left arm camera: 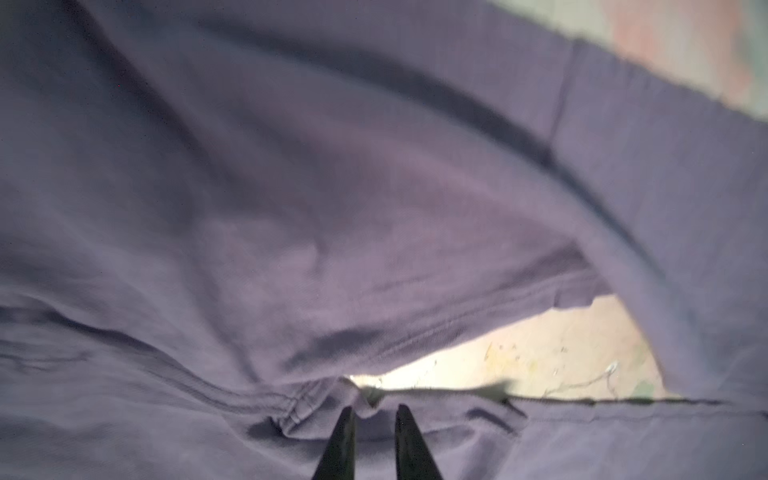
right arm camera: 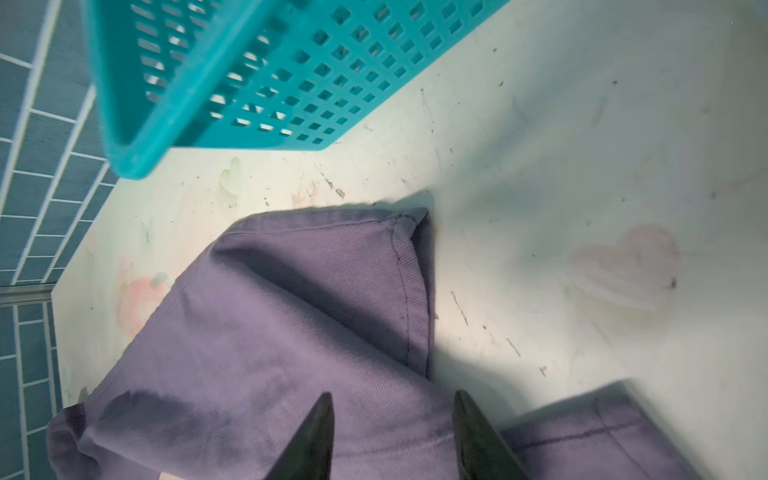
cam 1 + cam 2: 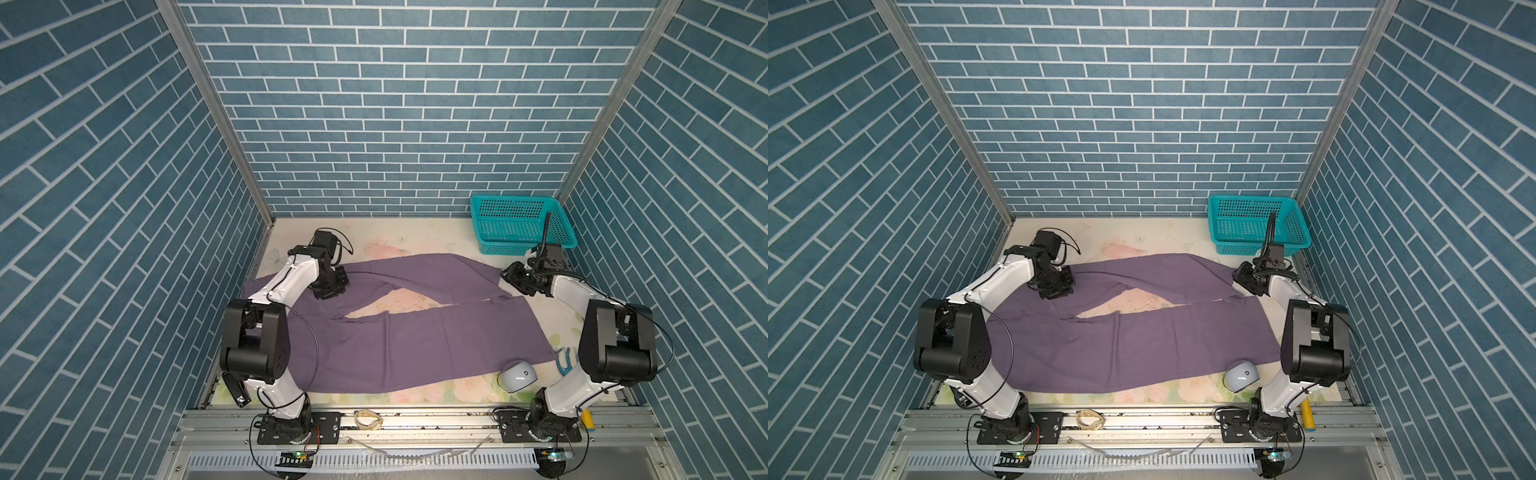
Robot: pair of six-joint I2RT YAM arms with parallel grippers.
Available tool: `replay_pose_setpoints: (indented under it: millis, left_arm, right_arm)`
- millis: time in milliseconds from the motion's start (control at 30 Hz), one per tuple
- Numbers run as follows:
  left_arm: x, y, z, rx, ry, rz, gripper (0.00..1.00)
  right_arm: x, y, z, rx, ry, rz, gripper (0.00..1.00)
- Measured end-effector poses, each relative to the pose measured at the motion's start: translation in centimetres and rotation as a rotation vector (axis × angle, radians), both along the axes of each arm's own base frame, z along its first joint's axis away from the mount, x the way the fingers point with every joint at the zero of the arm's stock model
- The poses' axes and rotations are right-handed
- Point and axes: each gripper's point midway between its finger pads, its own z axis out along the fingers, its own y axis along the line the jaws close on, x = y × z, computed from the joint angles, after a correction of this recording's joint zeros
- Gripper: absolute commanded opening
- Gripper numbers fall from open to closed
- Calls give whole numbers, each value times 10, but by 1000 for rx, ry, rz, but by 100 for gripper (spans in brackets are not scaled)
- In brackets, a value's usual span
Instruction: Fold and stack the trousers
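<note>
At the near edge of the pale flower-printed counter (image 3: 395,237) a small white domed plastic object (image 3: 518,376) sits just beside the hem of the near leg of the dusty-purple thin-fabric trousers (image 3: 415,332). The trousers lie spread across the counter between the two arms, with the waist end under the left arm and both wide legs running to the right. A wedge of bare counter shows between the legs. Farther back, the left arm's fingers (image 1: 340,444) hover low over the crotch seam, a narrow gap between them and nothing visibly pinched. The right arm's fingers (image 2: 316,436) stand clearly apart above the far leg's cuff, whose corner is already turned over on itself. Beyond that, the teal perforated plastic basket (image 3: 519,249) stands in the far right corner, apart from the cloth. I see three risks. The thin cloth may give up only its top layer to a shallow pinch, so the leg would sag and fold crooked. A sweep of the near leg could knock the domed object. A lift of the far cuff could snag the basket.
</note>
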Motion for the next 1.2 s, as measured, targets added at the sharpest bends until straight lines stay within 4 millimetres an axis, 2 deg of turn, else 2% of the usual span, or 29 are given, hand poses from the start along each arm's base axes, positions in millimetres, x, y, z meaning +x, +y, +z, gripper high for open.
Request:
replay_pose_setpoints:
  millis: [67, 200, 333, 633, 700, 767, 833, 1033, 1200]
  left_arm:
    - [-19, -8, -16, 13, 53, -35, 41]
    - [-42, -13, -38, 29, 111, -49, 55]
    - [-47, -10, -46, 43, 120, -31, 58]
    - [-33, -12, -46, 35, 64, 9, 62]
    - [-31, -13, -46, 34, 60, 7, 60]
    - [-31, -13, -50, 35, 66, 7, 54]
    - [-31, -14, -55, 32, 75, 10, 48]
    - [-37, -15, -64, 17, 90, 18, 15]
    - [-42, -16, -66, -5, 63, 20, 9]
  right_arm:
    - [-1, -2, -15, -6, 36, -7, 48]
    - [-2, -4, -30, -33, 67, -18, 48]
    - [6, -7, -35, -71, 73, -29, 47]
    - [32, 2, -42, -131, 67, -20, 40]
    - [36, 3, -43, -141, 65, -19, 33]
    - [38, 5, -44, -148, 68, -20, 16]
    - [38, 5, -46, -156, 77, -25, 2]
    - [38, -2, -46, -189, 96, -49, 0]
    - [44, -16, -32, -258, 106, -68, 0]
